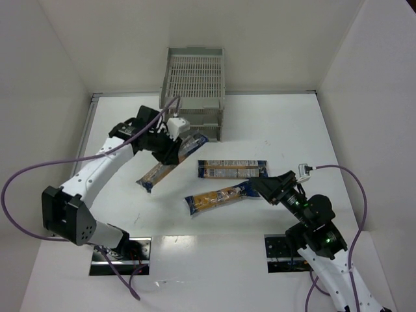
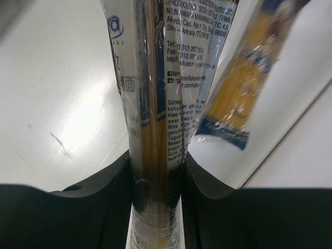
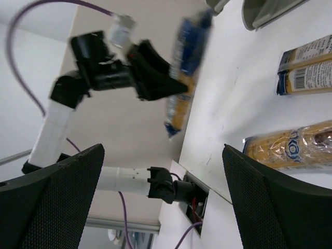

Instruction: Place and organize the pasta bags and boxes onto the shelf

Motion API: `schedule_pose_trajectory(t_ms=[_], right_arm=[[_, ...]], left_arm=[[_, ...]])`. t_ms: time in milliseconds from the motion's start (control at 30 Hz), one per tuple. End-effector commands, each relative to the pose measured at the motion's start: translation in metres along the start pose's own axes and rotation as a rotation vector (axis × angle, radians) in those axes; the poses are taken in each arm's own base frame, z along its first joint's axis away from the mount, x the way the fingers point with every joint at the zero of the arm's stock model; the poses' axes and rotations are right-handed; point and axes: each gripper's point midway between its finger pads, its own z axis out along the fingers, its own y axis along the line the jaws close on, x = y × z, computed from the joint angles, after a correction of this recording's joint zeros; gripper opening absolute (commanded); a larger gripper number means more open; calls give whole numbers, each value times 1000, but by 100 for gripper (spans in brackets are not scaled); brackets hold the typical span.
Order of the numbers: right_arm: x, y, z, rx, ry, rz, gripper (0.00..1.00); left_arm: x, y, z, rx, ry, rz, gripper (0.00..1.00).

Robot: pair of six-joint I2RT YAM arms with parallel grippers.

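Top external: one pasta bag (image 1: 156, 174) is off the desk (image 1: 260, 130), clamped mid-length in the left claw (image 1: 170, 151), hanging tilted just in front of the shelf (image 1: 193, 84). Second bag, printed back up, and third bag (image 1: 220, 197) lie flat on the desk; right claw (image 1: 265, 185) is spread wide, empty, at that bag's end. Suggest: level the bag, square it to a tray opening, feed in slowly. It looks stiff, so the ends may snag on the rim.

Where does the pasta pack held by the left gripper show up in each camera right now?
Top external: pasta pack left of centre, slanting, off the table.
Left wrist: pasta pack fills the centre, running up the picture.
Right wrist: pasta pack blurred, upper centre.
Shared landmark: the left gripper clamped on it in all three.
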Motion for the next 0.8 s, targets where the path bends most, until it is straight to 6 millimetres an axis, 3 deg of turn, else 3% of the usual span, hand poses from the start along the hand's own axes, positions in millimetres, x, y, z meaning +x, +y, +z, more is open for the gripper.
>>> schedule_pose_trajectory(t_ms=[0, 100, 133, 200, 233, 267, 300, 333, 400, 467, 533, 600, 633, 700, 733, 767], right_arm=[[-11, 21, -6, -23, -33, -60, 100], [-12, 22, -4, -3, -26, -106, 100], [-12, 19, -2, 12, -21, -120, 100], [-15, 21, 1, 25, -15, -166, 100], [-14, 14, 9, 66, 3, -176, 100], [-17, 17, 13, 77, 8, -192, 100], [-17, 15, 18, 102, 20, -204, 100], [-16, 0, 30, 173, 57, -230, 100], [-20, 0, 40, 221, 87, -275, 100], [-24, -14, 51, 324, 130, -320, 100], [-31, -19, 56, 368, 108, -347, 100], [-35, -14, 56, 353, 84, -354, 100], [-37, -13, 56, 344, 66, -349, 100], [-37, -14, 52, 325, 36, -316, 100], [-38, -14, 52, 319, 18, -306, 100], [-37, -18, 52, 327, 21, -295, 100]], left_arm=[[-80, -53, -80, 96, -276, 154, 0], [-116, -53, -118, 2, -396, 171, 0], [-146, -45, -140, -80, -491, 179, 0], [-177, -37, -161, -143, -587, 124, 0], [-196, -28, -159, -164, -615, 101, 0], [-220, -27, -180, -192, -689, 95, 0], [-233, -27, -183, -185, -718, 77, 0], [-249, -21, -170, -160, -728, 10, 0], [-276, -23, -183, -136, -809, -30, 0], [-303, -11, -176, -124, -863, -88, 0], [-333, 14, -188, -139, -953, -147, 0], [-351, 26, -193, -127, -1010, -168, 0], [-364, 35, -182, -118, -1036, -169, 0], [-383, 44, -198, -138, -1121, -195, 0], [-389, 62, -179, -165, -1119, -234, 0], [-396, 65, -180, -165, -1144, -238, 0]])
